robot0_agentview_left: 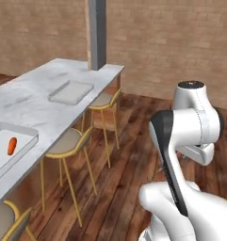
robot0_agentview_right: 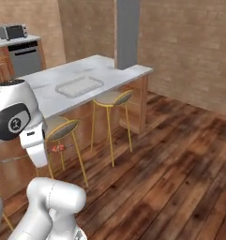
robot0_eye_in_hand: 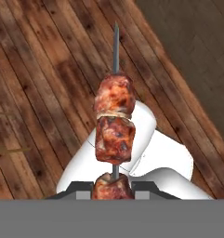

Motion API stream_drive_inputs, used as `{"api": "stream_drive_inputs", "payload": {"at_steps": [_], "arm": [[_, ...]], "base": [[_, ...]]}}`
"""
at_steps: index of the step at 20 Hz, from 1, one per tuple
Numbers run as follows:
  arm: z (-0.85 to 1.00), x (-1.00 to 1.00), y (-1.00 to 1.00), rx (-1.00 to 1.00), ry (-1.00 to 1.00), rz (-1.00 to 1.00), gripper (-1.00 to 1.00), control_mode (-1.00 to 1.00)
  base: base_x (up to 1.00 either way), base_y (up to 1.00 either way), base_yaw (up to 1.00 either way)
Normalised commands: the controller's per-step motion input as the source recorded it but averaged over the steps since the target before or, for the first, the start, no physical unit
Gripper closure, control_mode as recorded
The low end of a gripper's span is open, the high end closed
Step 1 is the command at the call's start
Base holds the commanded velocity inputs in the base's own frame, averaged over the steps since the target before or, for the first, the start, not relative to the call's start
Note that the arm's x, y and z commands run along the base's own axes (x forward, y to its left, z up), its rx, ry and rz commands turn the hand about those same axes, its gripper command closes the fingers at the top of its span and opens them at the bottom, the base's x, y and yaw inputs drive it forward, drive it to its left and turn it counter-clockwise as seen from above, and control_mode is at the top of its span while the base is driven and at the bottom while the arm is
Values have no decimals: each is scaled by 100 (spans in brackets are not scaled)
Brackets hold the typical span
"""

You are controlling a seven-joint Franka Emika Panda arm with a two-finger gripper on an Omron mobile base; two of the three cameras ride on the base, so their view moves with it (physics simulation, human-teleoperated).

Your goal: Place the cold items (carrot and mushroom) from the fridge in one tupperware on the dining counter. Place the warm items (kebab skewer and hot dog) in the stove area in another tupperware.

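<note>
Pincer [robot0_eye_in_hand: 113,190] clamps kebab skewer [robot0_eye_in_hand: 114,125], aimed floorward.

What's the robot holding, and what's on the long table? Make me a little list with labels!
Holding: kebab skewer, pinched in the shut gripper
Below it: wooden floor
Long table: dining counter, marbled white-grey
Near tupperware: has the carrot inside
Far tupperware: nothing seen inside
Seats: stools with yellow legs beside the counter
Skewer placed yet: no
</note>
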Motion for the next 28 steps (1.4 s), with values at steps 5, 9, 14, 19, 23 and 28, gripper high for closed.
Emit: {"api": "stream_drive_inputs", "payload": {"at_steps": [5,9,14,19,23,28], "arm": [[0,0,0,0,0,0,100,100],[0,0,0,0,0,0,100,100],[0,0,0,0,0,0,100,100],[0,0,0,0,0,0,100,100],[0,0,0,0,0,0,100,100],[0,0,0,0,0,0,100,100]], "base": [[74,-81,65],[34,-71,78],[14,-60,82],[5,-70,78],[11,-100,31],[3,-100,3]]}}
